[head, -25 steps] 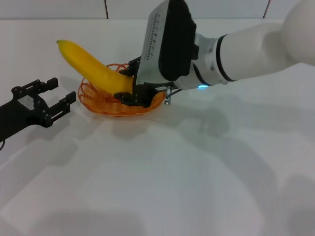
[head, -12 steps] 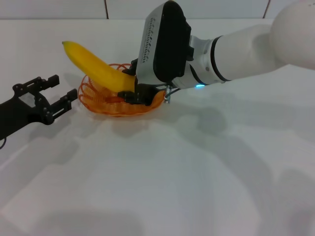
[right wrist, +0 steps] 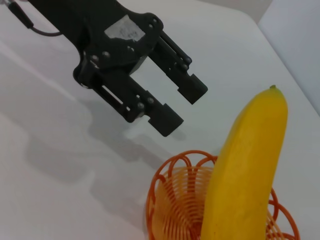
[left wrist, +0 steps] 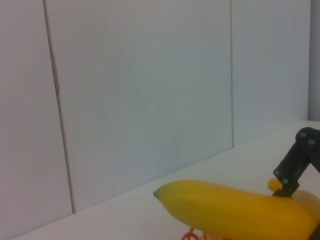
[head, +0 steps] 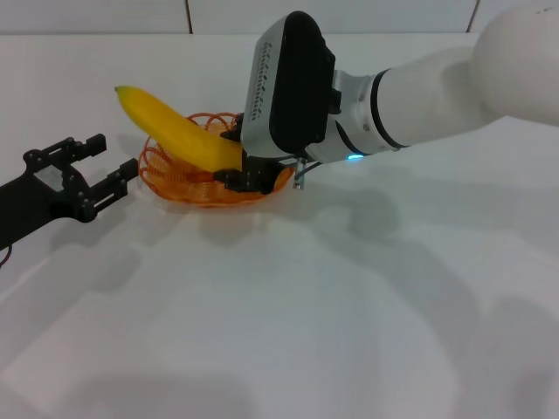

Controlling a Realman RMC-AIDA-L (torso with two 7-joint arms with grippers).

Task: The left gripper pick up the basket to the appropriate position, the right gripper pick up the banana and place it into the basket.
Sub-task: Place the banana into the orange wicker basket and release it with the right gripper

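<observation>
Over the orange basket (head: 210, 179), far-left-ish on the white table (head: 288, 305), the right gripper (head: 247, 168) is hanging w/ its fingers clenched on one end of the banana (head: 179, 131). Banana is sitting tilted: the gripped end is down low inside the basket, the free tip is pointing up and out to the far left, past the rim. Basket is resting on the table. Left gripper (head: 87, 175) is sitting just left of the basket, not touching it, jaws spread wide and holding nothing. Right wrist cam is showing the same thing: banana (right wrist: 245, 170) rising out of the basket (right wrist: 180, 200), left gripper (right wrist: 170, 102) gaping beside it. Left wrist cam is mostly catching wall (left wrist: 140, 90) plus the banana (left wrist: 235, 210).
</observation>
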